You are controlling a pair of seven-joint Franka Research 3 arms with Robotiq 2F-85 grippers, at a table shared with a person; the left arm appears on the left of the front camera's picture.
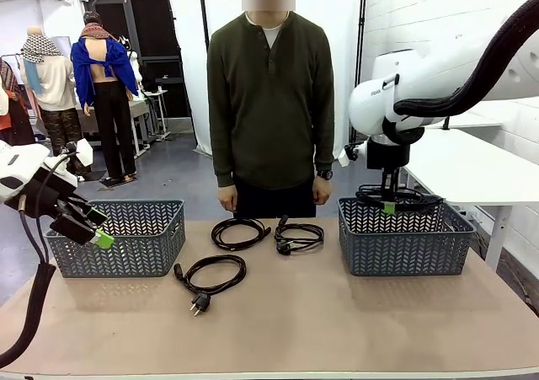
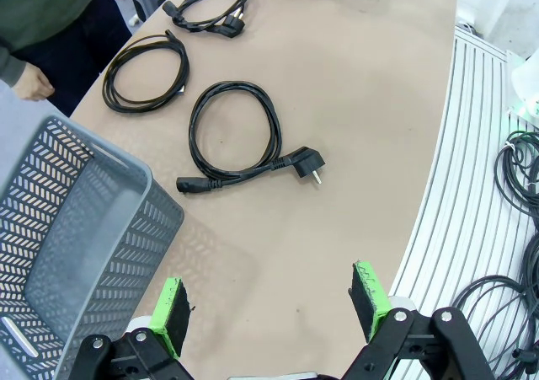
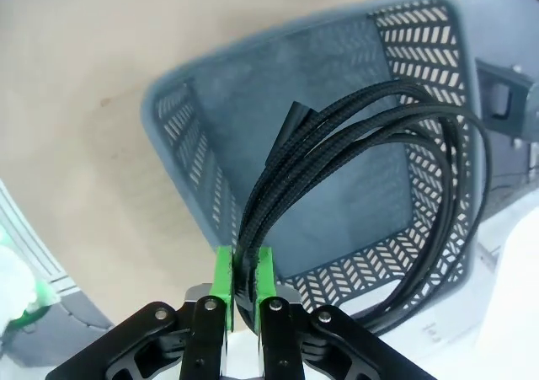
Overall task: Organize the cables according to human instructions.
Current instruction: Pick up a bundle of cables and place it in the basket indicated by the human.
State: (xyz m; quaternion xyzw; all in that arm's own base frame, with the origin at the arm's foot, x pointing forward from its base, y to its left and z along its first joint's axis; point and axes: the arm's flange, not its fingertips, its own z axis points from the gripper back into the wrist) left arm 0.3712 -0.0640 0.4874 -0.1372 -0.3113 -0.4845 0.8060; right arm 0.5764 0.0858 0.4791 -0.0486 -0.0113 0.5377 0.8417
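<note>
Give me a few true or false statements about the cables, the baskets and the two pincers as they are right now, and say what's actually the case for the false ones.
1. The right pincer is shut on a coiled cable over the right basket. True.
2. The left pincer grips a cable. False: it is open and empty, by the left basket.
3. Three loose cables lie on the table between the baskets. True.
4. The person is pointing at a cable. False: both hands hang down at the person's sides.
</note>
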